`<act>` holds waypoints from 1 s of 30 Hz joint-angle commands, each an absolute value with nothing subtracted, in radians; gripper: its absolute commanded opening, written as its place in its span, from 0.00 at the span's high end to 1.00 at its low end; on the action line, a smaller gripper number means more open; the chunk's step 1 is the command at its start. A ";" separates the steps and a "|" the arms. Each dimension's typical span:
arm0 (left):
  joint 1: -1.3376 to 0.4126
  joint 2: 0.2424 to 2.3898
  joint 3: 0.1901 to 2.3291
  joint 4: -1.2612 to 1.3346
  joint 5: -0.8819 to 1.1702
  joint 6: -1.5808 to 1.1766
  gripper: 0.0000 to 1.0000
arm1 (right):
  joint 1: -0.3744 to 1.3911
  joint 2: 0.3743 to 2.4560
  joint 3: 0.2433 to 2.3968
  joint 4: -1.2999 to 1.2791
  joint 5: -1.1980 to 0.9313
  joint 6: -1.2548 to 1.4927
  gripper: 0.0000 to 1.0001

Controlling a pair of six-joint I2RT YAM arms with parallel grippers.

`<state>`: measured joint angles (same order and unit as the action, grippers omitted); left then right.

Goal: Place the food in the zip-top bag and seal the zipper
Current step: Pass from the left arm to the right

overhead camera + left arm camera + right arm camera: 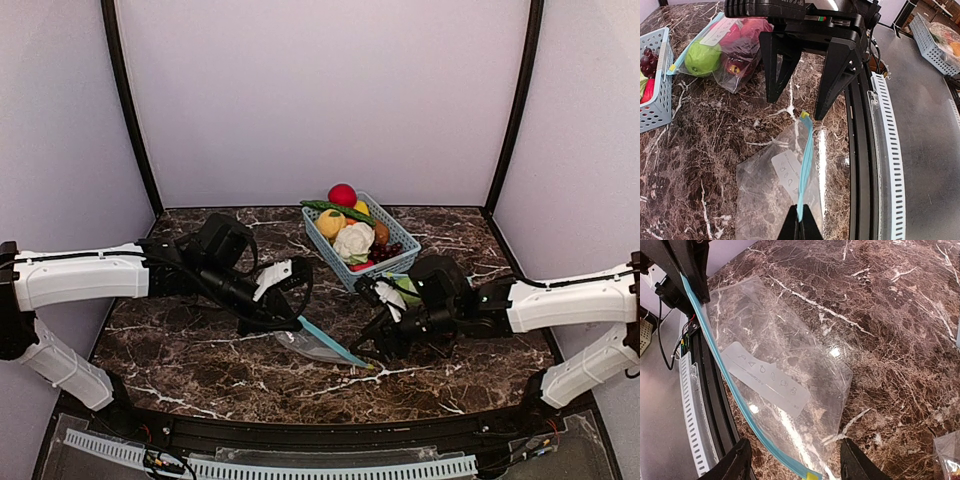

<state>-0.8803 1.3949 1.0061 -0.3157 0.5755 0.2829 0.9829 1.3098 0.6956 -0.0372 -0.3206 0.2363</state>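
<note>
One marble counter (180,360) carries a blue basket (395,265) holding the food (352,240) at the back, and an empty clear bag (790,340) in front. Left gripper (800,220) clamped on the bag's blue zipper (805,165). Right gripper (796,107) apart, straddling the zipper's yellow end (804,115).

Just beyond the right claw (795,445) sits the light-blue lattice basket (400,262) on the dark marble table (180,350), and in front of that claw runs a white slotted strip (300,465).
</note>
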 commanded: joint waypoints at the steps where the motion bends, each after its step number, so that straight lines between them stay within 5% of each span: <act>1: -0.886 1.370 1.013 -0.342 0.566 0.299 0.99 | 0.976 1.332 0.723 -0.004 -0.327 0.217 0.41; 30: -0.887 1.367 1.013 -0.341 0.561 0.301 0.99 | 0.948 1.413 0.769 -0.005 -0.371 0.189 0.42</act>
